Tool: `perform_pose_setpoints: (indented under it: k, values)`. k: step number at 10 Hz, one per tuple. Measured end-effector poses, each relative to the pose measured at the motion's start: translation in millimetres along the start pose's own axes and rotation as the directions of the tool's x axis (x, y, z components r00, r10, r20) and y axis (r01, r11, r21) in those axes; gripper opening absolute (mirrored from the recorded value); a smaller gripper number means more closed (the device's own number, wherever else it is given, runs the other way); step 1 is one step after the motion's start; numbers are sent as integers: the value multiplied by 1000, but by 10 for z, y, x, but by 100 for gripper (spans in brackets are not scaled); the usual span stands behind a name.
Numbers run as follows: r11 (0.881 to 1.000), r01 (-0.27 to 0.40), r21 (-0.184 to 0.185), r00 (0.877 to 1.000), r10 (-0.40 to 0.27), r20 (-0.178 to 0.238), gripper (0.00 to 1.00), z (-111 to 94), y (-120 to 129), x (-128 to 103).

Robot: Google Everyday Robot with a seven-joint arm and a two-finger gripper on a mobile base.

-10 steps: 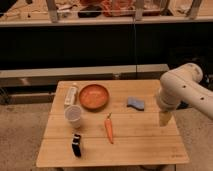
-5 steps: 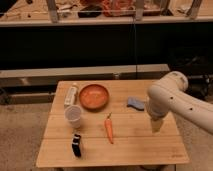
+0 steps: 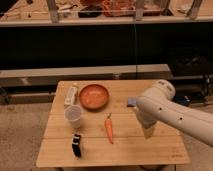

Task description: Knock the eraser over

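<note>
Low on the left of the table (image 3: 131,151), the eraser (image 3: 76,145) stands straight up, while the gripper (image 3: 148,132) hangs well to its right, and I cannot tell its grip.

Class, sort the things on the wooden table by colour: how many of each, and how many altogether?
Orange: 2 (bowl, carrot)
White or pale: 2 (cup, bar)
Black: 1 (eraser)
Blue: 1 (sponge, partly behind the arm)
Total: 6
The gripper hangs over the table's right side, right of the carrot.

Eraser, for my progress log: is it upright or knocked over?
Upright: the eraser stands on end by the white cup; the gripper hangs apart, beyond the carrot.
</note>
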Motion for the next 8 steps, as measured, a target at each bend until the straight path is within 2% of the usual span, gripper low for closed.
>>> perform_pose_setpoints:
  k: [3,5,8]
  values:
    - [999,52,4,998,-52,19,80,59,20,-200]
    - [992,126,5,990,-126,58,80,176,137,-449]
    - [983,182,7,980,-182,81,80,258,204,-606]
